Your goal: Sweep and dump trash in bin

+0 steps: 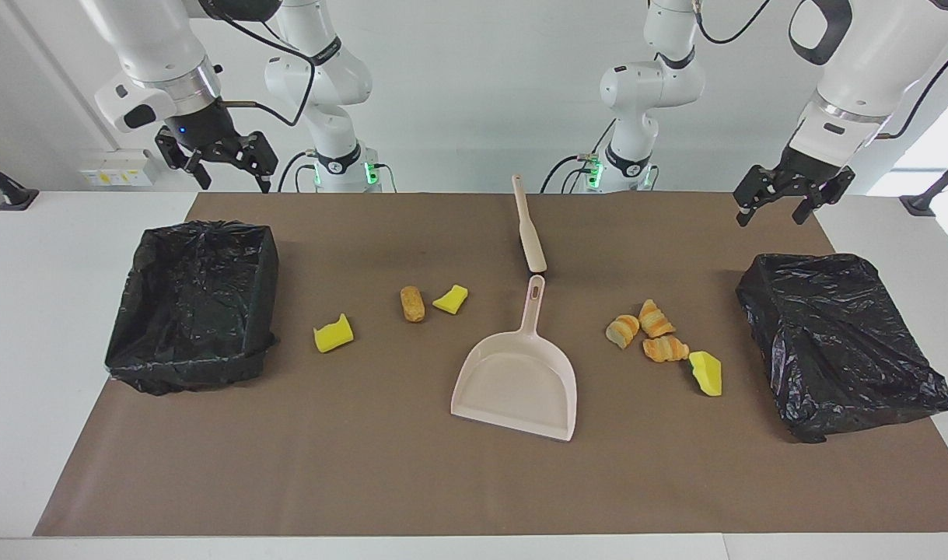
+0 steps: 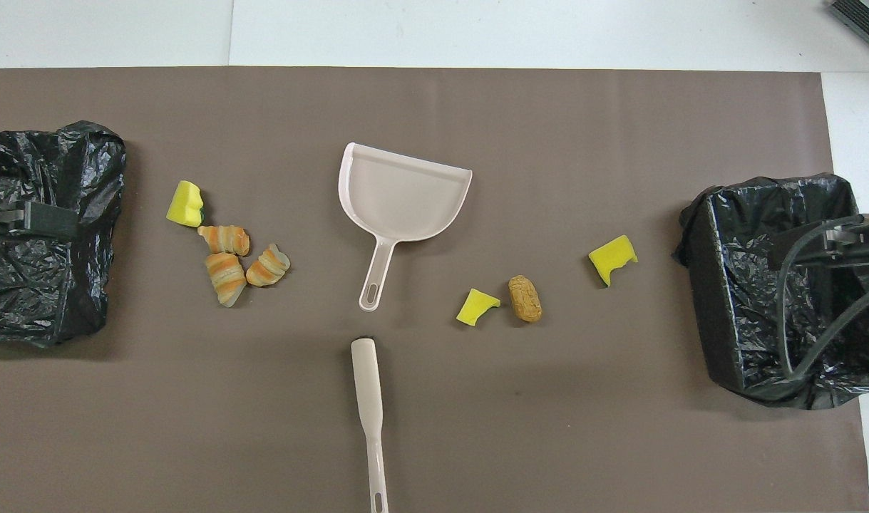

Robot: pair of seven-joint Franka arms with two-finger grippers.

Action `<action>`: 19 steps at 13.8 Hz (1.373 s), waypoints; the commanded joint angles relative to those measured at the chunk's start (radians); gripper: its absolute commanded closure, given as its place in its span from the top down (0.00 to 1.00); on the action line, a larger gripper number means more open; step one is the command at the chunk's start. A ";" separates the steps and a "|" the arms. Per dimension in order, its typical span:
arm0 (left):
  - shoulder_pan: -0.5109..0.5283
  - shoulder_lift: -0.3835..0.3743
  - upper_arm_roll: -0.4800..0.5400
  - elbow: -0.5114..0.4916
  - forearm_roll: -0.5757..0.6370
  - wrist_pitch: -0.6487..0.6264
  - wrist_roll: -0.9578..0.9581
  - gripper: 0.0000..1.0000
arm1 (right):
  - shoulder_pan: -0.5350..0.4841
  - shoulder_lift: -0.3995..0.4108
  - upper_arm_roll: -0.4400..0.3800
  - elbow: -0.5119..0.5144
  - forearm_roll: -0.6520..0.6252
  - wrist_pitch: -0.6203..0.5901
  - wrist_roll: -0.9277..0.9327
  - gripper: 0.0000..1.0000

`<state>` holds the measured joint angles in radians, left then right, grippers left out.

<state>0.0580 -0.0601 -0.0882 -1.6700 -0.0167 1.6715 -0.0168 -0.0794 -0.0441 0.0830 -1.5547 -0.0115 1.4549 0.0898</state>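
Both jaws hang open, empty; trash (image 1: 662, 338) beside dustpan (image 1: 520, 381) looks light, soft; brush (image 1: 526, 225) handle offers grip.

A white table (image 1: 22, 327) carries a brown mat (image 1: 380, 467), its long edges at twelve and six o'clock.

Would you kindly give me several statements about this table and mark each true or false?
1. The dustpan holds no trash. True.
2. The brush lies nearer to the robots than the dustpan. True.
3. The bread roll is in a bin. False: it lies on the brown mat.
4. The right gripper holds the brush. False: it hangs open and holds nothing.
5. Three croissant pieces lie together. True.
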 commanded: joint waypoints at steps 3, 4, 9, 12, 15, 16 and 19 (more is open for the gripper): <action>-0.001 -0.007 0.004 -0.008 0.004 0.001 0.009 1.00 | 0.000 -0.025 -0.002 -0.021 0.019 -0.002 -0.005 1.00; -0.001 -0.007 0.004 -0.008 0.004 0.001 0.009 1.00 | 0.000 -0.026 -0.002 -0.021 0.019 -0.008 -0.004 1.00; -0.001 -0.007 0.004 -0.008 0.004 -0.001 0.008 1.00 | 0.000 -0.026 -0.002 -0.021 0.018 -0.008 -0.008 1.00; -0.017 -0.018 -0.007 -0.010 0.003 -0.018 0.003 1.00 | 0.000 -0.026 -0.002 -0.022 0.018 -0.005 -0.005 1.00; -0.043 -0.038 -0.028 -0.043 -0.005 -0.022 0.000 1.00 | 0.001 -0.030 -0.002 -0.027 0.018 -0.005 -0.007 1.00; -0.075 -0.053 -0.028 -0.074 -0.006 -0.026 -0.005 1.00 | 0.001 -0.030 -0.002 -0.028 0.018 -0.005 -0.008 1.00; -0.159 -0.087 -0.030 -0.163 -0.006 -0.016 -0.119 1.00 | 0.001 -0.042 -0.002 -0.042 0.019 0.001 -0.010 1.00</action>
<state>-0.0515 -0.0890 -0.1290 -1.7456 -0.0197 1.6473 -0.0710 -0.0744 -0.0499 0.0829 -1.5571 -0.0113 1.4523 0.0898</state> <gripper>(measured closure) 0.000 0.000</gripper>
